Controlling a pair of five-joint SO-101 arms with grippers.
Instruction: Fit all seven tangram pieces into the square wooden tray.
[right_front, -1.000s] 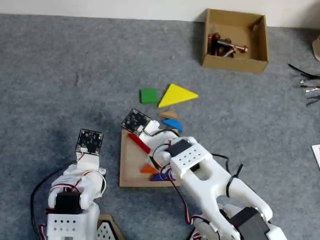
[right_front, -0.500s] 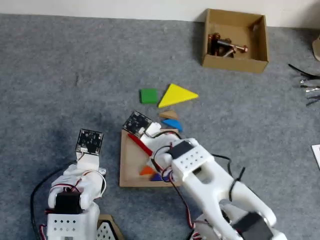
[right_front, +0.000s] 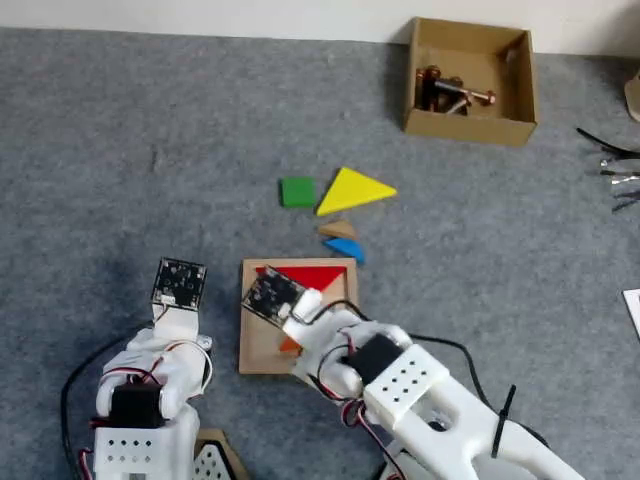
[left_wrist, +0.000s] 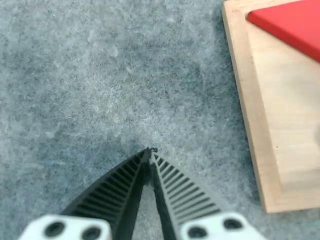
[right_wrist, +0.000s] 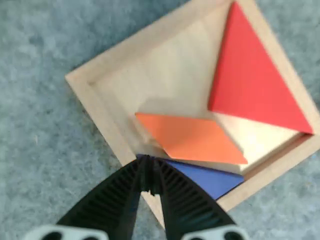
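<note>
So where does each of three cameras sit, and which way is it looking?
High view: fixed above the table, looking down on the tray and both arms.
Left wrist view: on that wrist, looking down past the shut left gripper at the table and tray's edge.
Right wrist view: on that wrist, looking down past the shut right gripper into the tray.
Shared: all three show the tray and red triangle.

Closed pincer over grey felt; beside it the tray holds a red piece, seemingly flat.
</note>
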